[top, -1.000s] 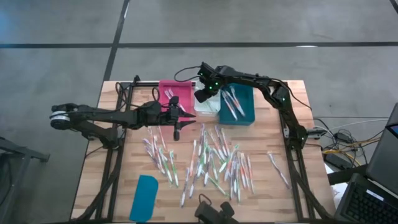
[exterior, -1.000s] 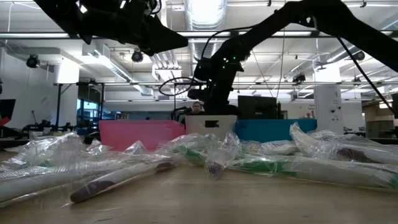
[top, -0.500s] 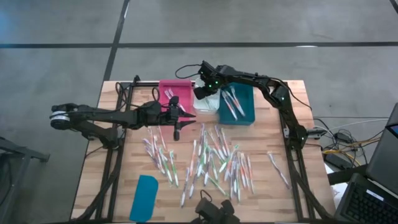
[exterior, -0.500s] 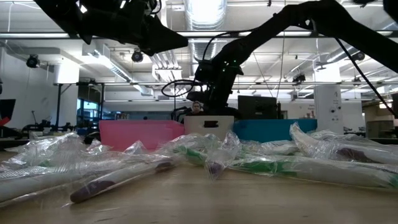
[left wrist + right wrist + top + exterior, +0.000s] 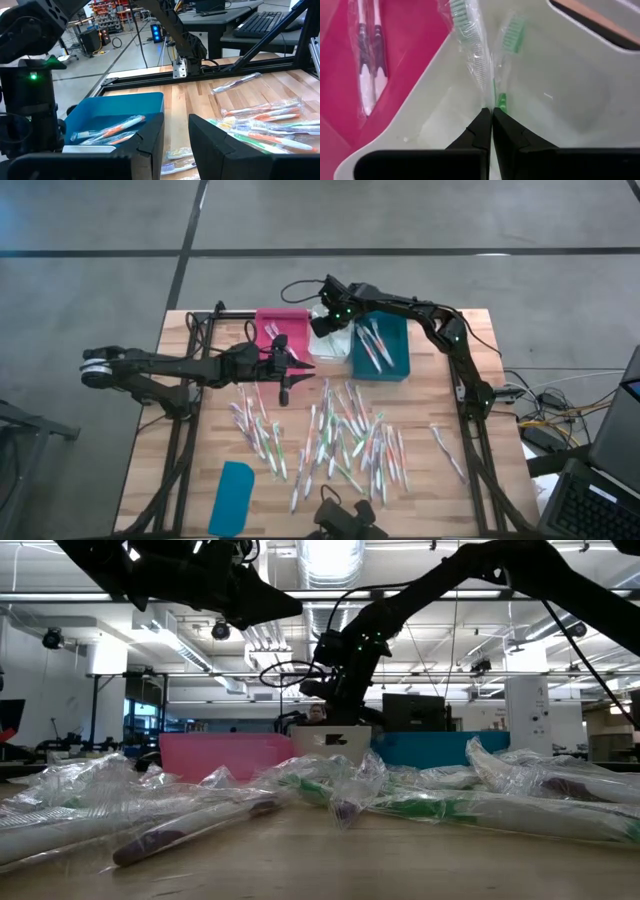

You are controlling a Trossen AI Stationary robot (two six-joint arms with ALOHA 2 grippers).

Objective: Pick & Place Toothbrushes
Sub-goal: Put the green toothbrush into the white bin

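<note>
Many wrapped toothbrushes (image 5: 340, 442) lie scattered on the wooden table (image 5: 440, 480). At the far edge stand a pink bin (image 5: 283, 328), a white bin (image 5: 332, 348) and a teal bin (image 5: 385, 350), the pink and teal ones holding toothbrushes. My right gripper (image 5: 324, 328) hangs over the white bin (image 5: 560, 100), shut on a green toothbrush (image 5: 475, 55) in a clear wrapper. My left gripper (image 5: 176, 125) hovers open and level above the table, at the near edge of the pink bin, with nothing between its fingers. My right gripper pinches the wrapped green toothbrush between its two fingertips (image 5: 482, 120), near the bristle head. The fingers come steeply from above. The toothbrush's head end hangs below them into the white bin, bristle head lowest; whether it touches the bin's floor I cannot tell.
A flat teal lid (image 5: 232, 498) lies near the table's front left corner. One toothbrush lies apart at the right. Cables (image 5: 300, 292) run behind the bins. Both arms' stands flank the table.
My right gripper has turned a little at the wrist above the white bin, staying shut on the green toothbrush.
</note>
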